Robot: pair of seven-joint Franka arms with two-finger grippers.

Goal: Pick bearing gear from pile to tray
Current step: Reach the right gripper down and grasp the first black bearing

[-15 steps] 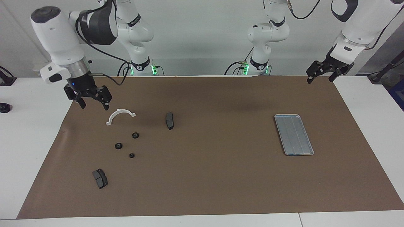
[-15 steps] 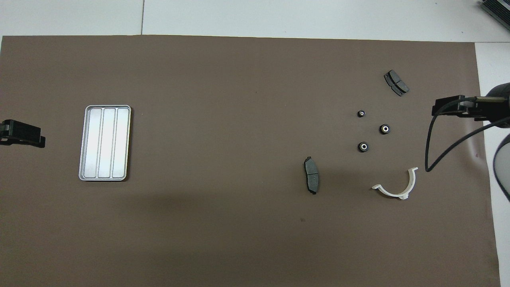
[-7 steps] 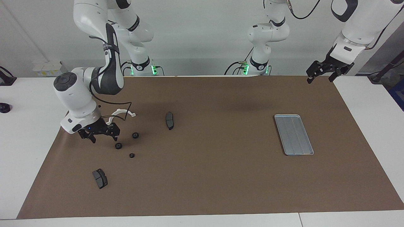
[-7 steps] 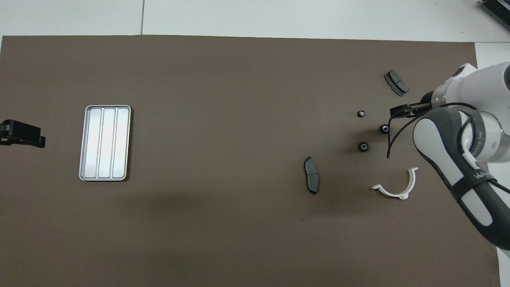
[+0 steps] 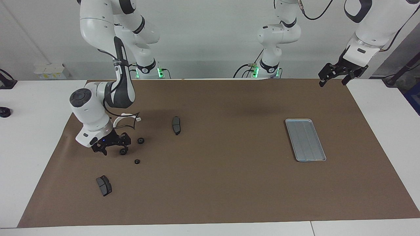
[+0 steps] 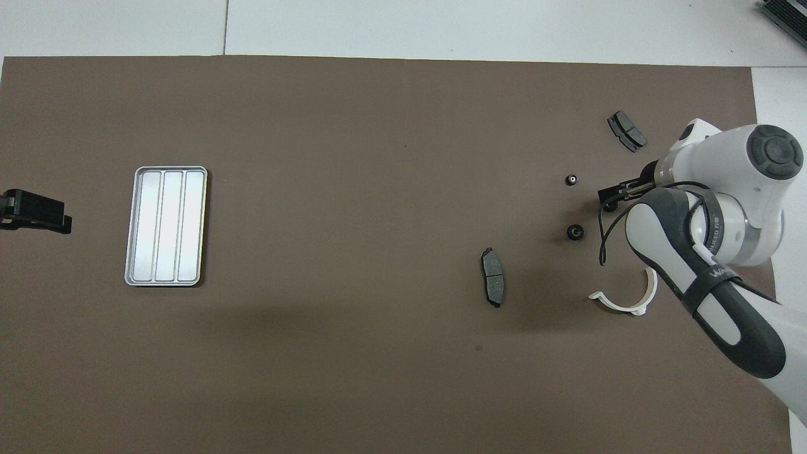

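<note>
Here, in the facing view, the right pincer point(image 5: 114, 151) sits low at the left of the frame, just above the brown mat point(image 5: 216, 183) on the bench point(image 5: 36, 137), its fingers spread, with one gear point(image 5: 123, 151) on the mat beneath the right-hand tip; whether they touch it cannot be told. A second gear point(image 5: 140, 141) lies up and right of it, a third gear point(image 5: 137, 161) down and right. The white half-ring bracket point(image 5: 128, 118) shows partly above the pincer; one brake pad point(image 5: 176, 125) lies toward frame centre, another brake pad point(image 5: 104, 185) at lower left. The tray point(image 5: 305, 140) rests right of centre, well apart from the pile. The left pincer point(image 5: 334, 78) waits open and empty at upper right. Compared with the frame a second earlier, the right arm has come down from beside the bracket to the gear; nothing else has shifted.
</note>
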